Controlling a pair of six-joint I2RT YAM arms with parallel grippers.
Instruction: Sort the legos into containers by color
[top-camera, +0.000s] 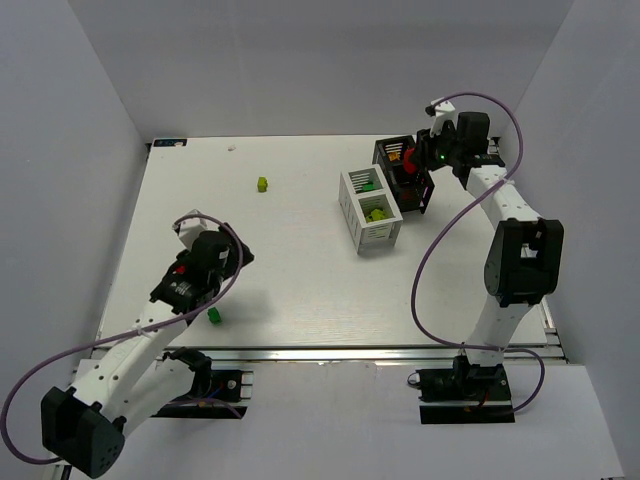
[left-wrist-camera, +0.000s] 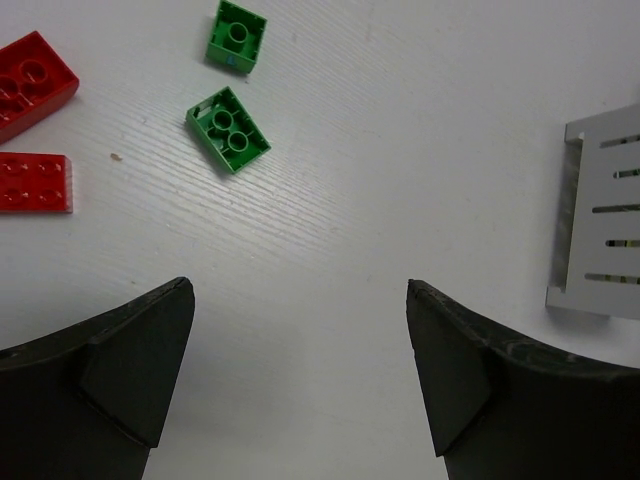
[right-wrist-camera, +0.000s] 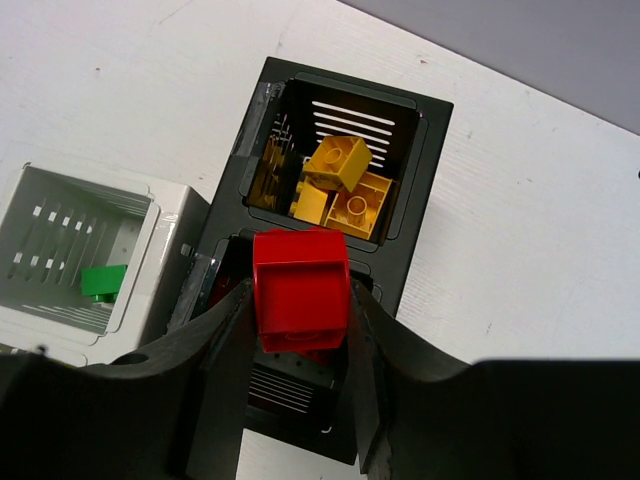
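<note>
My right gripper is clamped on a red brick, right over the black bin, above the compartment nearer the wrist camera. The other compartment holds yellow bricks. The white bin beside it has a green brick inside. My left gripper hangs with its jaws wide apart over the surface. Two green legos and two loose red legos lie ahead of it.
</note>
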